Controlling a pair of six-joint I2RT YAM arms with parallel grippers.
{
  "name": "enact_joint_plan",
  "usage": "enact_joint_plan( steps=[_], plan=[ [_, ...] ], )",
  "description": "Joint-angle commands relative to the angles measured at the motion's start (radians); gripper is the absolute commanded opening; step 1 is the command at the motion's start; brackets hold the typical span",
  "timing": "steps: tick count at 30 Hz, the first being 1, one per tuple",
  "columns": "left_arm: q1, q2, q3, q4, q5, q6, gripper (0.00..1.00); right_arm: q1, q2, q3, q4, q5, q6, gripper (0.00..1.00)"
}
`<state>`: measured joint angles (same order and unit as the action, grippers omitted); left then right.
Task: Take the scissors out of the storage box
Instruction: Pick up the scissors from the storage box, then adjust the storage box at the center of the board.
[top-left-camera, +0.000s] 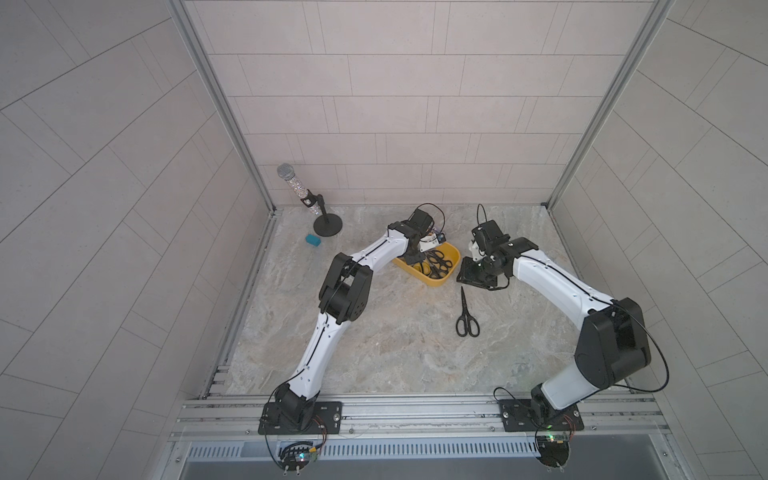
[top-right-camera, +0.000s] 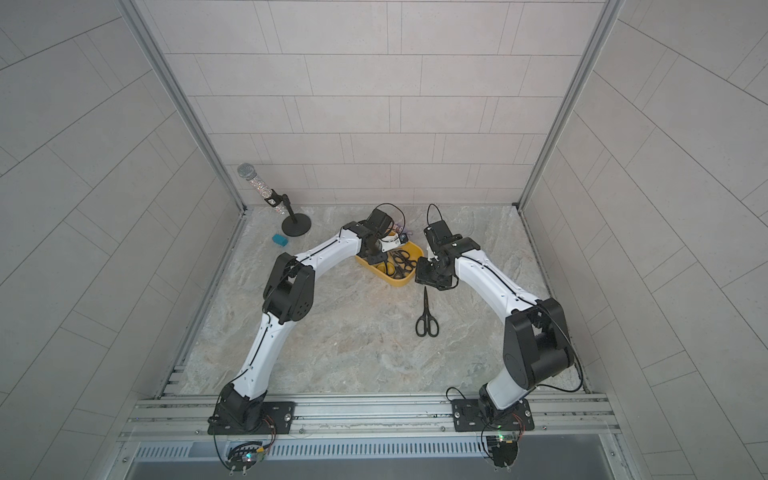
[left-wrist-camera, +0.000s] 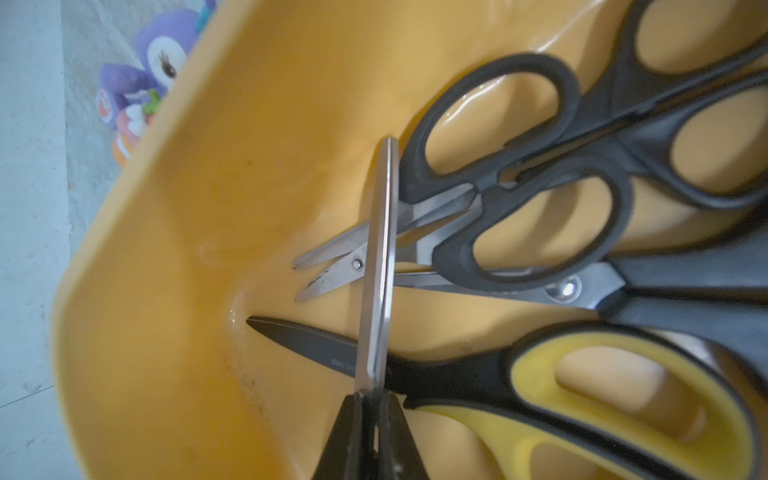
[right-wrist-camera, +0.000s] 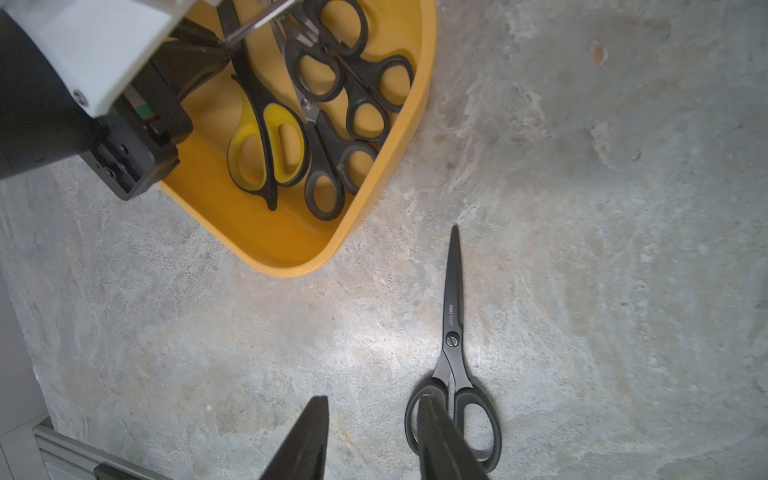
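Over the storage box (left-wrist-camera: 199, 208), silver-bladed scissors (left-wrist-camera: 379, 249) are clamped by the left gripper (left-wrist-camera: 371, 409). The right gripper (right-wrist-camera: 370, 440) is seen part-open, empty.

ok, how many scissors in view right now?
6. One all-black pair on the table beside the storage box. One silver-bladed pair pinched by the left gripper, in the box. Four overlapped there: yellow-handled pair, three black-handled pairs. Others might hide underneath.

Left gripper (left-wrist-camera: 372, 397) tight — right gripper (right-wrist-camera: 372, 401) agape
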<state>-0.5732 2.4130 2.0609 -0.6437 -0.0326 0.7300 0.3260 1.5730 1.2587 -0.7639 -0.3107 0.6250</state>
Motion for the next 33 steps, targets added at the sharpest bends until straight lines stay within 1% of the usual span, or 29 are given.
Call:
enact_joint_plan(
  steps=[1,5,9,12,15,19,21,23,27,29,33],
  plan=[
    [0.009,-0.089,-0.073,-0.011,-0.011,-0.021,0.0,-0.002,0.006,-0.01,0.013,-0.003,0.01,0.41],
    [0.008,-0.156,-0.111,-0.008,0.0,-0.026,0.0,-0.001,0.009,-0.013,0.031,-0.007,0.016,0.41],
    [0.009,-0.232,-0.179,0.006,0.01,-0.015,0.0,-0.001,0.002,-0.021,0.045,0.001,0.017,0.41],
    [0.014,-0.278,-0.204,0.021,0.032,-0.04,0.0,-0.001,0.002,-0.02,0.06,0.018,0.01,0.4],
    [0.016,-0.324,-0.213,0.03,0.06,-0.092,0.0,-0.001,0.017,0.01,0.07,0.039,0.008,0.4],
    [0.026,-0.401,-0.256,0.113,0.063,-0.217,0.0,-0.001,0.061,0.061,0.083,0.102,0.022,0.38],
    [0.026,-0.428,-0.259,0.127,0.055,-0.274,0.0,-0.001,0.098,0.078,0.095,0.134,0.046,0.38],
    [0.027,-0.454,-0.262,0.132,0.047,-0.335,0.0,-0.001,0.139,0.089,0.112,0.165,0.08,0.38],
    [0.028,-0.524,-0.265,0.125,-0.03,-0.532,0.0,0.005,0.203,0.136,0.162,0.221,0.148,0.38],
    [0.027,-0.568,-0.286,0.118,-0.041,-0.604,0.0,0.005,0.227,0.171,0.172,0.245,0.19,0.38],
    [0.027,-0.67,-0.368,0.116,-0.015,-0.74,0.0,0.005,0.304,0.246,0.153,0.253,0.281,0.39]
  ],
)
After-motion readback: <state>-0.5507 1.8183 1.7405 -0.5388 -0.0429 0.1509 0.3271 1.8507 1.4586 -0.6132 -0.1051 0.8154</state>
